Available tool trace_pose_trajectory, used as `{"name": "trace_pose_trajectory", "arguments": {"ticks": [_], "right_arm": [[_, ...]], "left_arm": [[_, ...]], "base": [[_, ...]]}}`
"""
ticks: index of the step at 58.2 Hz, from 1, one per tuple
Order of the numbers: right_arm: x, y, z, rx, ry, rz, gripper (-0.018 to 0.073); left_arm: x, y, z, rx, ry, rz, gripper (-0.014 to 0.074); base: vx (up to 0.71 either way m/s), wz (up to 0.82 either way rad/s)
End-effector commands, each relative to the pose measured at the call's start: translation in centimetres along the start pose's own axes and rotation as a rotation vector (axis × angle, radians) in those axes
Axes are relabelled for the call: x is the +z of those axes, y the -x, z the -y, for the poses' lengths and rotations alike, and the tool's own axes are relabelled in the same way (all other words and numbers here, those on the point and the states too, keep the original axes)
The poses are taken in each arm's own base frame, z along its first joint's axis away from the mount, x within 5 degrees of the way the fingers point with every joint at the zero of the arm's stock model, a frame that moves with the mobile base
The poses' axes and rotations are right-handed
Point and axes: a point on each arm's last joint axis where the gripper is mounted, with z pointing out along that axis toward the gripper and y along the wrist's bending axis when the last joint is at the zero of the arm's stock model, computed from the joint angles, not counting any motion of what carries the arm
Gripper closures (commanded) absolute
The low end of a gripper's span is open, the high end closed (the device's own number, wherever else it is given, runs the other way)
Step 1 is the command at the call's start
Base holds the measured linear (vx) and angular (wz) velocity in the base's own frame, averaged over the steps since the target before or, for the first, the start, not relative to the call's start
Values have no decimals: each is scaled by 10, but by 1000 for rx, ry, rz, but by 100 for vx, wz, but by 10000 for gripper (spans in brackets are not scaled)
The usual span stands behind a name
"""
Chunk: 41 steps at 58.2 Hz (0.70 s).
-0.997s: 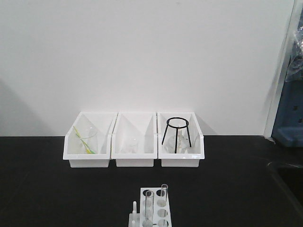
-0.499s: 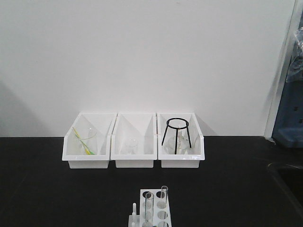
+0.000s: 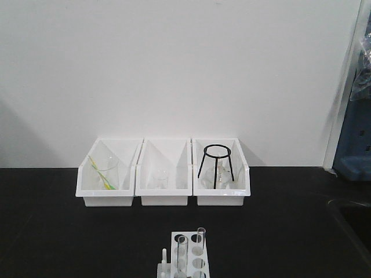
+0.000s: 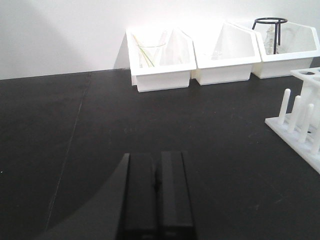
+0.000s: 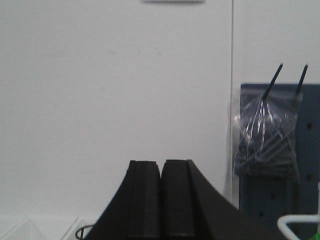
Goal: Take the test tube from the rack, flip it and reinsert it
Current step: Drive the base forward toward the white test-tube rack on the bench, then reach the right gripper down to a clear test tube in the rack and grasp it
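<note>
The white rack stands on the black table at the bottom centre of the front view. Two clear test tubes stand upright in it, one at the left and one behind at the right. In the left wrist view the rack's edge and pegs show at the right. My left gripper is shut and empty, low over the table, to the left of the rack. My right gripper is shut and empty, raised and facing the wall. Neither gripper shows in the front view.
Three white bins stand against the wall: the left one with a beaker and yellow-green stick, the middle one with a small beaker, the right one with a black ring stand. A blue pegboard holds a bag at the right.
The front view has shifted slightly, so the rack sits a little lower in frame. Nothing on the table has moved.
</note>
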Motion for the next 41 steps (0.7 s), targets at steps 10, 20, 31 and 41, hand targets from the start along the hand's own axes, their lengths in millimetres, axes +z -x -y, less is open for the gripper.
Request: {"name": "trace_pose_trajectory", "arguments": {"ticks": [10, 20, 31, 41], "right_arm": [[40, -7, 1, 11, -2, -51, 569], [43, -10, 1, 11, -2, -65, 541], [43, -10, 1, 11, -2, -66, 404], [43, -10, 1, 7, -2, -63, 180]], "left_arm": [[-1, 9, 1, -11, -13, 91, 602], [-1, 9, 1, -11, -13, 91, 602], [-1, 9, 1, -11, -13, 91, 602], [-1, 9, 1, -11, -13, 91, 602]], "base": [[0, 0], [0, 0], [0, 0], [0, 0]]}}
